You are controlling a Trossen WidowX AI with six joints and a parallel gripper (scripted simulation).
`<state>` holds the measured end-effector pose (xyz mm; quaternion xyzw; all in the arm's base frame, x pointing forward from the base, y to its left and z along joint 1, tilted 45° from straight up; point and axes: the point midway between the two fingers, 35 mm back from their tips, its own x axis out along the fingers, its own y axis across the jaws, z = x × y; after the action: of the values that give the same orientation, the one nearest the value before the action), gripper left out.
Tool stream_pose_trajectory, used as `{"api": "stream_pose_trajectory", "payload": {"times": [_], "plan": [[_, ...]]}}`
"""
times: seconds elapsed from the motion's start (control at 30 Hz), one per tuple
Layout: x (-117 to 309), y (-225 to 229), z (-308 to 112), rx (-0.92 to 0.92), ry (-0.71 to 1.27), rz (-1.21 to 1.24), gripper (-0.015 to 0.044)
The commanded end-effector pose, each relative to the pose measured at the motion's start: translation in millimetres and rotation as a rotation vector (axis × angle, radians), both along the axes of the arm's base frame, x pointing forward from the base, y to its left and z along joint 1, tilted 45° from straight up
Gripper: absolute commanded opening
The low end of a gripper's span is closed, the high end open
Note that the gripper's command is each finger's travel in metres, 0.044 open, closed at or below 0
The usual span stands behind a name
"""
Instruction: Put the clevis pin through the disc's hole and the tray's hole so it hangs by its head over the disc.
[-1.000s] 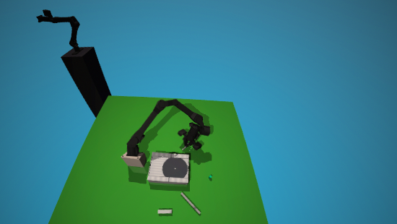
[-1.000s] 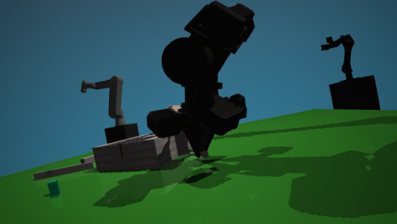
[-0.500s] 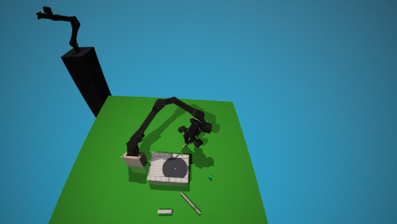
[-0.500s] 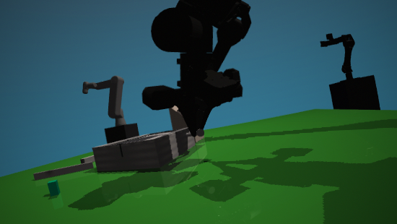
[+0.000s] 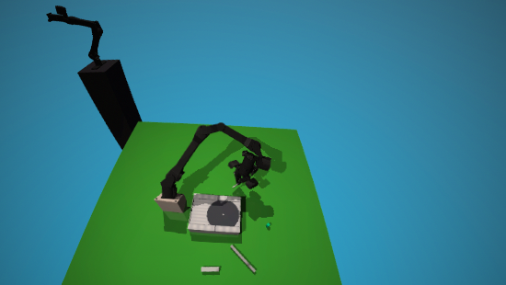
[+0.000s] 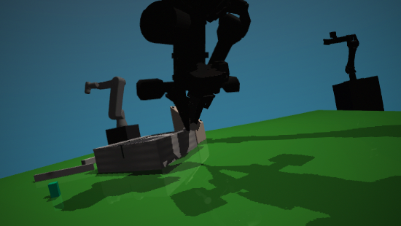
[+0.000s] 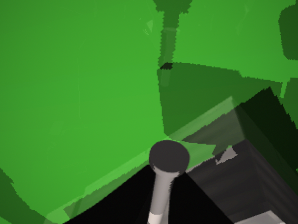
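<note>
Blue background, plain, behind a green bench (image 5: pixel 285 193) (image 6: pixel 292 122) (image 7: pixel 75 75). One black six-joint arm (image 5: pixel 189 152) (image 6: pixel 189 55), mounted on a beige base block (image 5: pixel 172 204) (image 6: pixel 176 118). One pincer (image 5: pixel 237 182) (image 6: pixel 191 127) (image 7: pixel 162 176), nearly closed, fingers gripping the clevis pin (image 5: pixel 235 186) (image 6: pixel 194 126) (image 7: pixel 169 157); the pin's round head projects beyond the fingertips, its pale shank running back between them. Pin and pincer are raised above the bench, near the tray. One rimmed steel tray (image 5: pixel 198 215) (image 6: pixel 127 158) (image 7: pixel 250 175), standing on the bench beside the base block. One wide dark grey disc (image 5: pixel 215 220), lying in the tray towards the end farther from the base block, small hole at its middle; the pin is outside that hole. One small teal block (image 5: pixel 268 225) (image 6: pixel 54 189), apart from the tray. One long pale bar (image 5: pixel 243 259) (image 6: pixel 65 173), lying slantwise; one short pale bar (image 5: pixel 210 269) (image 6: pixel 88 161), near it. Background items: one black arm (image 5: pixel 96 34) (image 6: pixel 352 55) on a black pedestal (image 5: pixel 103 87) (image 6: pixel 359 95); one grey arm (image 6: pixel 116 98) on another dark pedestal (image 6: pixel 124 134).
</note>
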<state>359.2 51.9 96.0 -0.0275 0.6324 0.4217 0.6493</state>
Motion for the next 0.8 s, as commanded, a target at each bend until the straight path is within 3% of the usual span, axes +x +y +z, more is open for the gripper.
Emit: {"api": "stream_pose_trajectory", "payload": {"times": [0.0,0.77], "plan": [[-2.9,-11.7,-8.4,-0.003,0.073,-0.127,0.0000],[-26.6,-70.2,-46.9,-0.020,0.470,-0.805,0.0000]]}}
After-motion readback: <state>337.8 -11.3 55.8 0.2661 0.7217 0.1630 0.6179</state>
